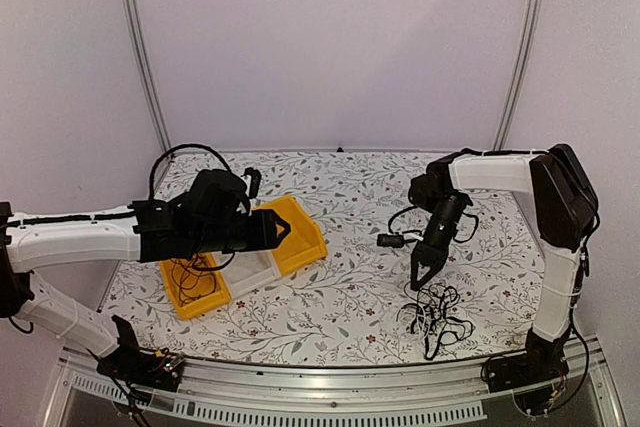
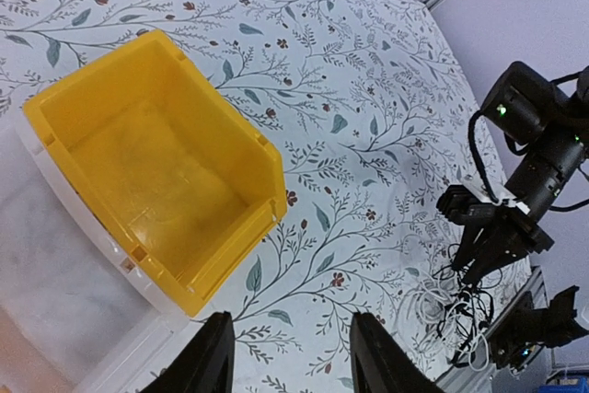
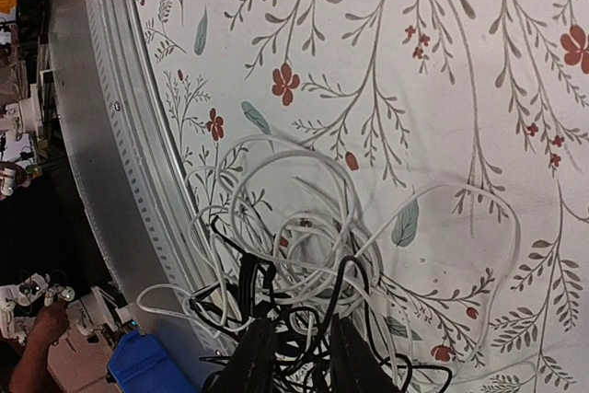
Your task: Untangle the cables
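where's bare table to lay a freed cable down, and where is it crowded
Free: the floral cloth between the yellow bins and the cables, and the strip along the back wall. Crowded: the front right corner, where the tangle lies at the right end effector, and the left, by the bins.

Table [image 1: 350,209]: floral-print top, metal rail [image 1: 330,383] along near edge. Left part: far yellow bin [image 1: 306,247], pale tray [image 1: 255,273], near yellow bin [image 1: 197,312] in touching row. Right front: cables [image 1: 437,313], tangled heap, black and cream.
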`<state>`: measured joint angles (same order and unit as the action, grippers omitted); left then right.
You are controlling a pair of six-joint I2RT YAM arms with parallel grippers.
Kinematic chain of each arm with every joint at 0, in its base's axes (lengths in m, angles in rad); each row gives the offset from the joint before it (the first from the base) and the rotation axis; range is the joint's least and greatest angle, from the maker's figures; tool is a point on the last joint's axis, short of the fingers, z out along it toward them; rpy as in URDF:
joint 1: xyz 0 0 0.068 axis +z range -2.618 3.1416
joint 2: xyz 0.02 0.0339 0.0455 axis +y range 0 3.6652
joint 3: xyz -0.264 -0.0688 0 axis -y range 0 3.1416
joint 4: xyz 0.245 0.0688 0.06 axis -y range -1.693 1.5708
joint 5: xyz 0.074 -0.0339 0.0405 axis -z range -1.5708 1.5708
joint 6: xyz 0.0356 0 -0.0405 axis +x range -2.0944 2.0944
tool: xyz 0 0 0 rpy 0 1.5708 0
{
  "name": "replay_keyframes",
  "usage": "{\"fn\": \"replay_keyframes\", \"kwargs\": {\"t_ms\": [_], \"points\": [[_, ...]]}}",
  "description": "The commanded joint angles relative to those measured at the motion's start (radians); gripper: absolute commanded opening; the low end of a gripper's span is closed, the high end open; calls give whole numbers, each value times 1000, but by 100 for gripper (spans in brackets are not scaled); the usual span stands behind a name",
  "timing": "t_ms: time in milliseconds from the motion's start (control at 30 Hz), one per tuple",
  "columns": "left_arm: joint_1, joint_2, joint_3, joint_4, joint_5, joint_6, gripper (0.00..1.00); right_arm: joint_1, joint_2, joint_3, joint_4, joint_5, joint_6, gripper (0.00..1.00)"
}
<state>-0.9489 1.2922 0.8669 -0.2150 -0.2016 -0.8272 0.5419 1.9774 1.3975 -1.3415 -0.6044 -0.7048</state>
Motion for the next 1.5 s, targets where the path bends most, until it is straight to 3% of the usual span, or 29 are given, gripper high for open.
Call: {"fn": "replay_keyframes", "kwargs": {"t_ms": [0,233,367,600,733,933,1000,1367,1400,1467], "points": [[-3,-23,-13,-14,-30,-10,46,24,19,27,-19,1,7,19],[-3,-8,-2,21,-23,7,46,24,-7,99,-10,-36,11,0],[-16,39,66,59,20,99,46,22,-87,172,-11,-99,-22,0],[-147,161,233,264,68,483,51,22,-269,280,10,-169,-70,0],[-174,287,358,292,150,579,51,24,-305,332,4,-207,-63,0],[-178,434,458,411,257,592,48,22,-316,401,-5,-208,-58,0],[-178,469,487,426,267,587,44,24,-315,421,-6,-211,-60,0],[-178,481,494,444,246,580,0,19,-355,393,20,-190,-57,0],[-178,475,489,445,243,577,0,10,-363,369,53,-185,-38,3],[-177,461,479,446,240,565,0,-55,-401,283,173,-192,8,21]]}}
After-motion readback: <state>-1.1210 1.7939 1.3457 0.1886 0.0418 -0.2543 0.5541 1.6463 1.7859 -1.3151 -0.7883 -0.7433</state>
